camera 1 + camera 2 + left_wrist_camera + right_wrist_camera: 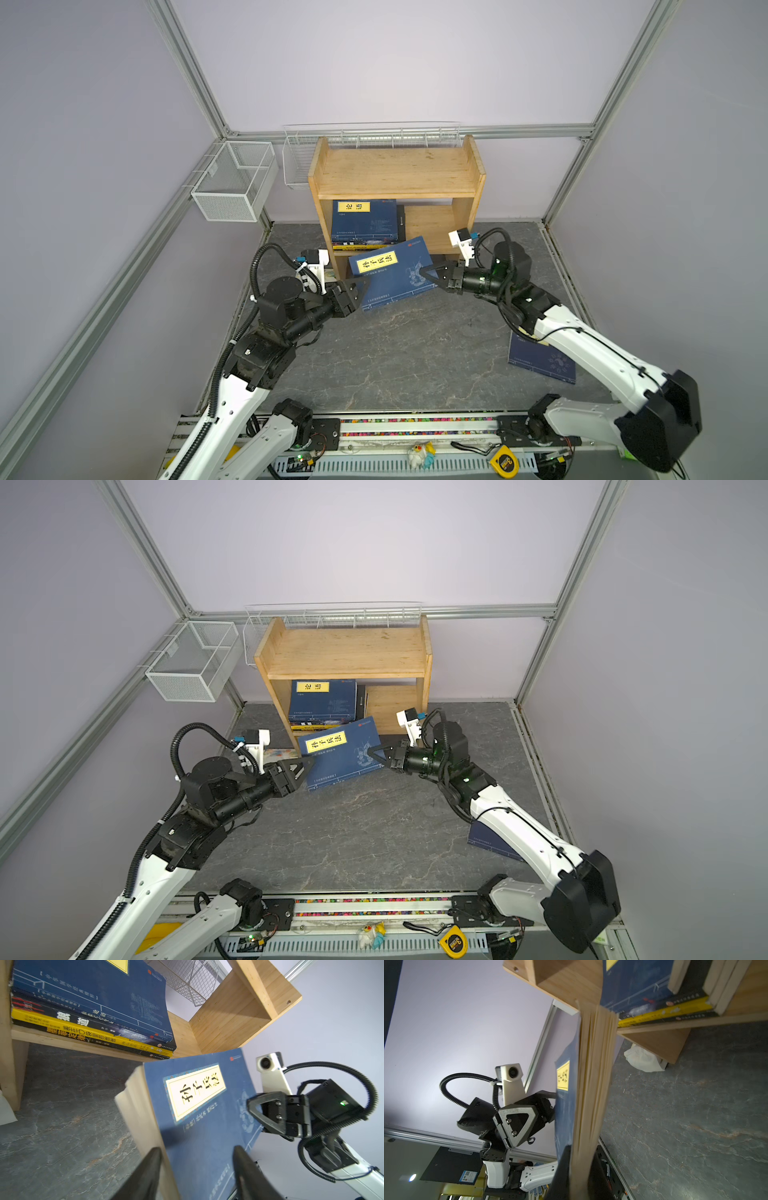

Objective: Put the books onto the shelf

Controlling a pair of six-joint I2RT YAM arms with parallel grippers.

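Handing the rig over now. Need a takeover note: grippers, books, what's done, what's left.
Left gripper: open, fingers either side of the tilted navy book.
Right gripper: shut on that book's opposite edge, in front of the wooden shelf.
Done: five-book stack lies on the shelf's lower level.
Left: shelve the gripped book, then the navy book on the table.

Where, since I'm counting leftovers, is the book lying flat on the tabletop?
In both top views, the navy book lies on the table, right side, partly under the right arm.
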